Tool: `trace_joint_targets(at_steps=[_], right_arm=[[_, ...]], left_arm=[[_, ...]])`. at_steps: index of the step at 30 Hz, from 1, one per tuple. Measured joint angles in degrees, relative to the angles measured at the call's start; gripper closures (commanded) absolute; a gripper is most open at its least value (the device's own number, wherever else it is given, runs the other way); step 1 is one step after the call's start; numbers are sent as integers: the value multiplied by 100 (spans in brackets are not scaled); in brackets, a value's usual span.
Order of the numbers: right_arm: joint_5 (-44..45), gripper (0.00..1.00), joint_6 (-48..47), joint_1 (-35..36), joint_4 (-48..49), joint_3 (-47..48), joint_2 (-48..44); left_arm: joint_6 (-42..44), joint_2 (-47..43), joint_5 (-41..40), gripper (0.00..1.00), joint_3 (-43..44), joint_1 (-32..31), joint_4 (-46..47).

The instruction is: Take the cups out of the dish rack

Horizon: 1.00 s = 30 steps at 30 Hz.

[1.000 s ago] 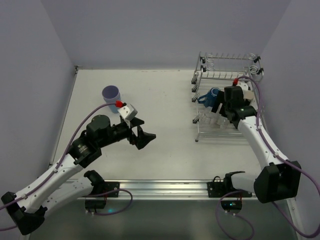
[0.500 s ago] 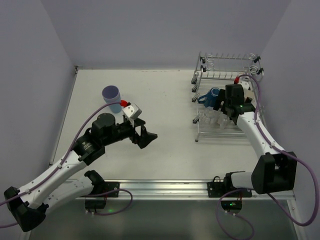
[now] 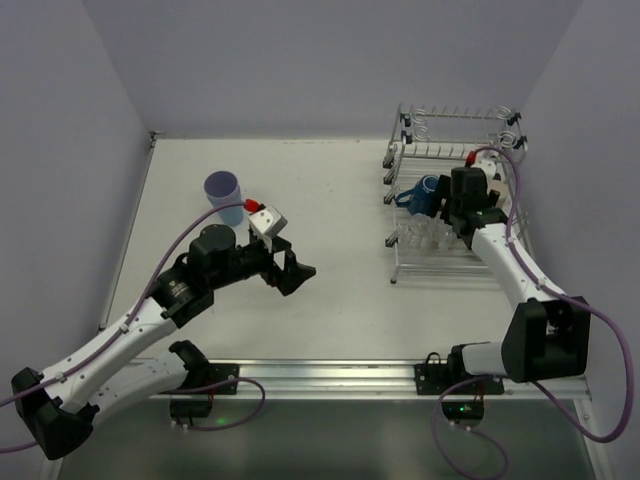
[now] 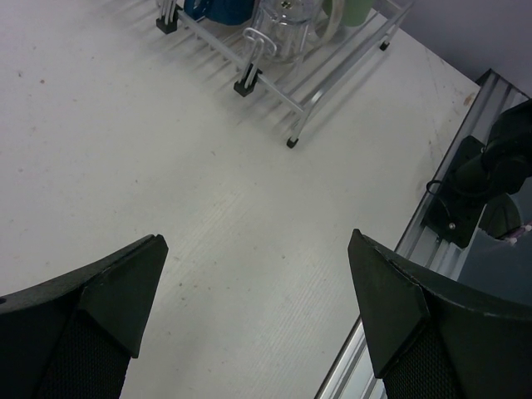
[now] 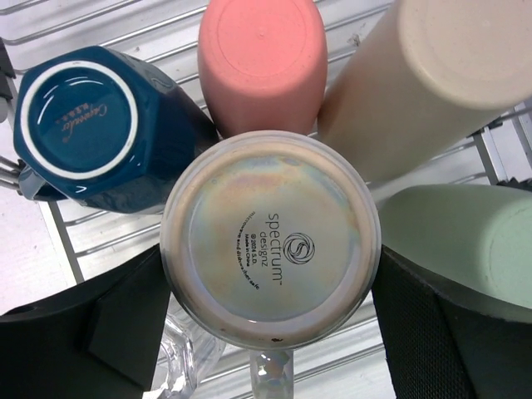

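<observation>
The dish rack [image 3: 455, 150] stands at the back right, also at the top of the left wrist view [image 4: 274, 87]. My right gripper [image 3: 452, 218] hangs over its lower tier, closed on an upturned iridescent glass mug [image 5: 270, 258]. Around the mug stand a dark-blue mug [image 5: 79, 116], a pink cup [image 5: 262, 58], a beige cup [image 5: 416, 75], a green cup [image 5: 457, 241] and a clear glass [image 5: 187, 366]. A lavender tumbler [image 3: 222, 190] stands upright on the table at the left. My left gripper [image 3: 290, 272] is open and empty above the table [image 4: 253, 249].
The table's near edge carries a metal rail with the arm bases [image 3: 330, 375]. Grey walls close the left, back and right sides. The rack's upper tier holds a coiled wire holder [image 3: 460, 115].
My left gripper has barely moved. My right gripper has shifted a little toward the back over the rack's cups.
</observation>
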Motion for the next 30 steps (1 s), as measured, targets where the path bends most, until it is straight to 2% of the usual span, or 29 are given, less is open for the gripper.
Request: trace_joint_targets(at_steps=[3,13,19,24,30], right_arm=[[-15,41,-52,0,199,-140,-98],[-184,42,-122,2,70,-498,-1554],[-326,42,-129,2,50,-505,-2337],[-752,42,26,2,-101,-507,-2809],[-1602,42,492,2,-87,-522,-3373]], left_arm=[[-2,33,-2,0,0,0,0],[-94,188,166,0,0,0,17],[-509,319,319,4,11,0,304],[-1622,669,695,5,-44,-2,1821],[-2861,1956,1067,8,-31,-63,3722]])
